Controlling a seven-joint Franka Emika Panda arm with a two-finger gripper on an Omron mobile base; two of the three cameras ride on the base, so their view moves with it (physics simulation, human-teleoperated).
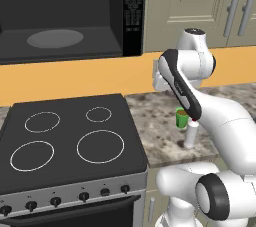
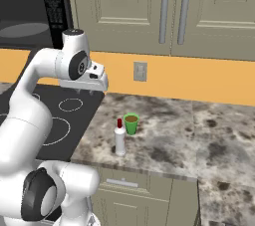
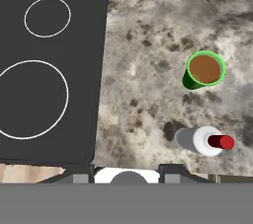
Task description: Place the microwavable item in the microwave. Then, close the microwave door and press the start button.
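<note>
Above counter (image 2: pixel 164 120) | hand (image 2: pixel 91 91) points down | green cup (image 3: pixel 202 70) apart

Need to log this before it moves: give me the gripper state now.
Gripper: cannot be told; holding nothing, high above the green cup.

Left base view: behind-left of arm, facing forward and down, stove (image 1: pixel 70 138) lower left, open microwave (image 1: pixel 70 13) upper left. Right base view: behind-right, same tabletop (image 2: pixel 199 125), cabinets on top. Both share the green cup (image 1: pixel 181 117) and bottle (image 1: pixel 191 135). Hand view: near, straight down on tabletop (image 3: pixel 148 45), stove (image 3: pixel 49 65) on frame left.
</note>
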